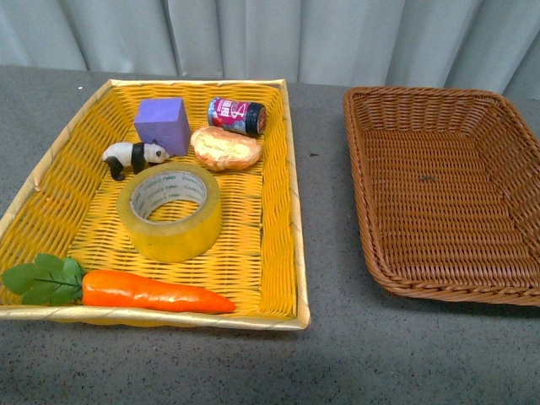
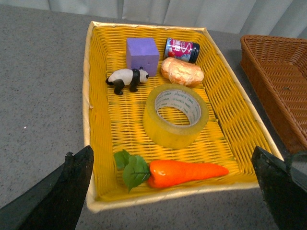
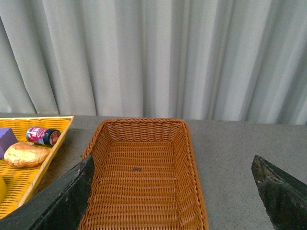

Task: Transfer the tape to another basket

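Observation:
The tape point(image 1: 170, 211) point(image 2: 175, 115), a wide yellowish roll with a white printed core, lies flat in the middle of the bright yellow tray point(image 1: 278, 253) point(image 2: 98, 143). The brown wicker basket point(image 1: 371, 211) point(image 2: 259, 67) point(image 3: 192, 158) stands to the tray's right and holds nothing. Neither arm shows in the front view. My left gripper point(image 2: 175, 191) hangs open above the tray's near edge, well short of the tape. My right gripper point(image 3: 172, 191) is open above the basket's near end, with nothing between its fingers.
Sharing the yellow tray are a purple block point(image 1: 163, 125), a toy panda point(image 1: 133, 157), a small can point(image 1: 237, 116), a bread roll point(image 1: 225, 148) and a plastic carrot point(image 1: 152, 291) along its front edge. Grey tabletop point(image 1: 329, 363) surrounds both; a curtain point(image 3: 153, 57) hangs behind.

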### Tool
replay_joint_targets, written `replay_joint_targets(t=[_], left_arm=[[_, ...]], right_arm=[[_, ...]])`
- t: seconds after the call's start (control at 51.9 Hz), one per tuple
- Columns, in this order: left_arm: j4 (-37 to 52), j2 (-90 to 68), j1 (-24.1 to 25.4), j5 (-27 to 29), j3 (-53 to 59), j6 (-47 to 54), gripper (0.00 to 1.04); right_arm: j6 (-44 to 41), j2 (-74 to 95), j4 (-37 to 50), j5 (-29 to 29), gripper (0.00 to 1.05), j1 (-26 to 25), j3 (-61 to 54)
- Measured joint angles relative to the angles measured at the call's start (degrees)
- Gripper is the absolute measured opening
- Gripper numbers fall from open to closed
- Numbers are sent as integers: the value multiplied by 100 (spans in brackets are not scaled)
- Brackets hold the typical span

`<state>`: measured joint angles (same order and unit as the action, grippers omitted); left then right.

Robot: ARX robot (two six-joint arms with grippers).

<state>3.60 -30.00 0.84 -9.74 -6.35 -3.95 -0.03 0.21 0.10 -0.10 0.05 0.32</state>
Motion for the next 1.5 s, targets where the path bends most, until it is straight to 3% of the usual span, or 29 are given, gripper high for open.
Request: replay_joint_targets(t=[0.154, 0.27, 0.386, 0.559, 0.829, 1.253, 1.504], left_arm=[[1163, -2109, -319, 321, -553, -264, 98], [1504, -3674, -564, 426, -1093, -415, 98], [1705, -5049, -739, 673, -1690, -431, 98], [1161, -6592, -863, 780, -2796, -544, 98], [922, -7370, -979, 780, -3628, -697, 98], [321, -8231, -997, 1294, -4382, -1246, 98], [304, -8325, -1047, 1329, -4481, -1152, 59]], right_arm=[[0, 0, 0, 0, 96, 0, 0], [0, 0, 0, 0, 96, 0, 0], [0, 0, 0, 0, 96, 0, 0], [0, 0, 0, 0, 96, 0, 0], [0, 0, 0, 0, 96, 0, 0], [0, 0, 0, 0, 96, 0, 0], [0, 0, 0, 0, 96, 0, 0]])
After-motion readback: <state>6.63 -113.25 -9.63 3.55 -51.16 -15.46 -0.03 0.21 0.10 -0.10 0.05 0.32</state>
